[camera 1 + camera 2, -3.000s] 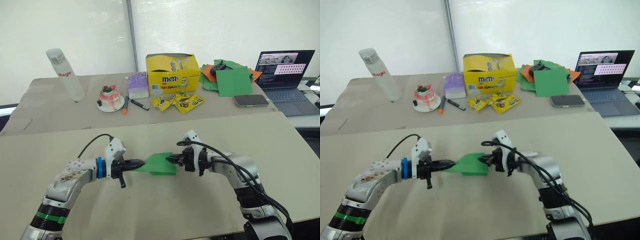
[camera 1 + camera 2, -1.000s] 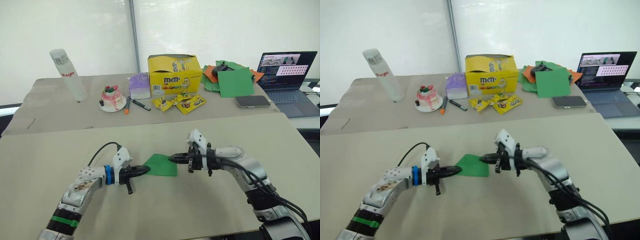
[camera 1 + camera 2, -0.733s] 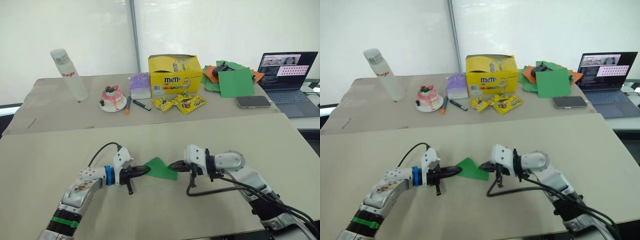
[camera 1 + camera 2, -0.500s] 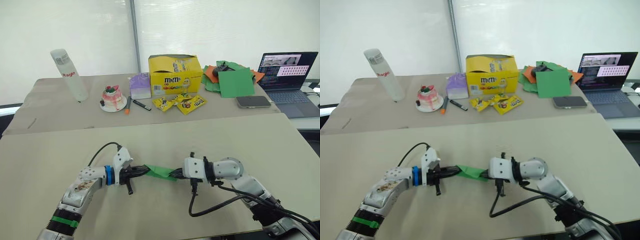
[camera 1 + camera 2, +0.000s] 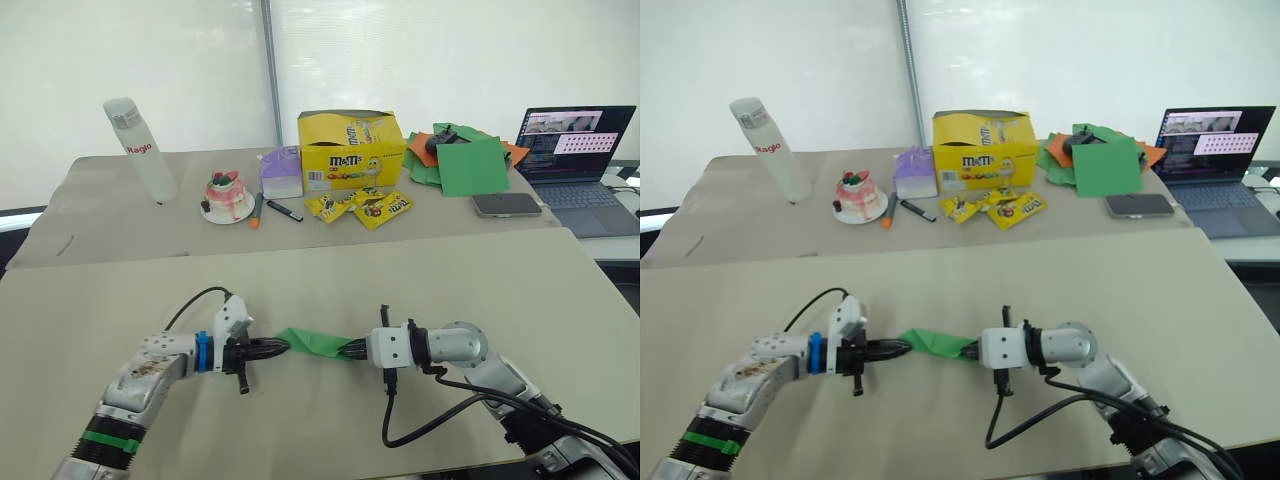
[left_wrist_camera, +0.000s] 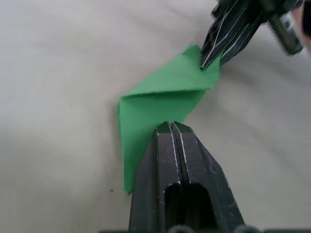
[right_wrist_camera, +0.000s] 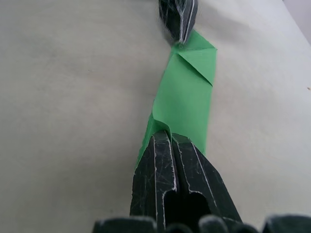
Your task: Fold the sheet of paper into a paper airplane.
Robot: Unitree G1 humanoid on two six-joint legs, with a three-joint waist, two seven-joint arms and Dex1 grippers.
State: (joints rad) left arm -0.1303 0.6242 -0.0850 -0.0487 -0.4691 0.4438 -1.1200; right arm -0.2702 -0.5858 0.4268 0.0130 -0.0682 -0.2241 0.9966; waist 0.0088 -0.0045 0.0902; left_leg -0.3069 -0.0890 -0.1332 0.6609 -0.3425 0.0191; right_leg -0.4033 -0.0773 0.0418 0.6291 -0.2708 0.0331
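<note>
Rotated since a sec ago: right gripper (image 5: 352,348) has rolled its wrist over, taking its end of the sheet of paper (image 5: 312,341) with it. Sheet, a flat wedge on the table (image 5: 420,280) before, now reads as a narrow twisted strip strung between both grippers. Left gripper (image 5: 280,346) has drawn back a bit toward the robot's left, fingers pressed together on the sheet's left tip as before.

Head views: sheet sits low over the near table, mid-front, betw. the two grippers, each nipping one end. Can't tell if the middle touches the table. Far table clutter hasn't shifted: yellow box (image 5: 351,147), bottle (image 5: 140,150), stack of green and orange papers (image 5: 462,158), laptop (image 5: 577,150).

Left wrist view: fingers (image 6: 176,160) closed together w/ the sheet's corner pinched at their tips; paper fans out to a folded point where the other gripper bites it.

Right wrist view: fingers (image 7: 170,170) likewise clamped tight on the near end; sheet runs away as a long folded band w/ a small triangular flap at the far end, by the other gripper.

Meaning, my read: a lengthwise fold is being turned over, mid-task, not yet a plane. No pointed nose or wings yet. Twist under tension could tear or crease off-line.
</note>
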